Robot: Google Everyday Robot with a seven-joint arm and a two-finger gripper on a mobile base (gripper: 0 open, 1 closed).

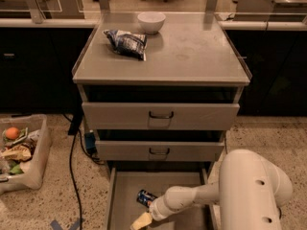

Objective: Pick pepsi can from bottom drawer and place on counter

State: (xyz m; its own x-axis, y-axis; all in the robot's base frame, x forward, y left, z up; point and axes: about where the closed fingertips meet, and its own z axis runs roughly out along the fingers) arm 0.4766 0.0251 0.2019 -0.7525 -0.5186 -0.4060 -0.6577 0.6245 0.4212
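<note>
The pepsi can [146, 197], dark blue with a silver end, lies on its side on the floor of the open bottom drawer [125, 191]. My gripper [141, 221] reaches into the drawer from the right on a white arm, its cream-coloured fingers low at the frame's bottom edge, just below and in front of the can. The counter [192, 51] is the grey metal top of the cabinet, above the two shut upper drawers.
A blue-white snack bag [126, 42] and a white bowl [151, 22] sit at the back left of the counter. A clear bin [21, 153] of food items stands on the floor at left. A black cable [73, 171] runs down the floor beside the cabinet.
</note>
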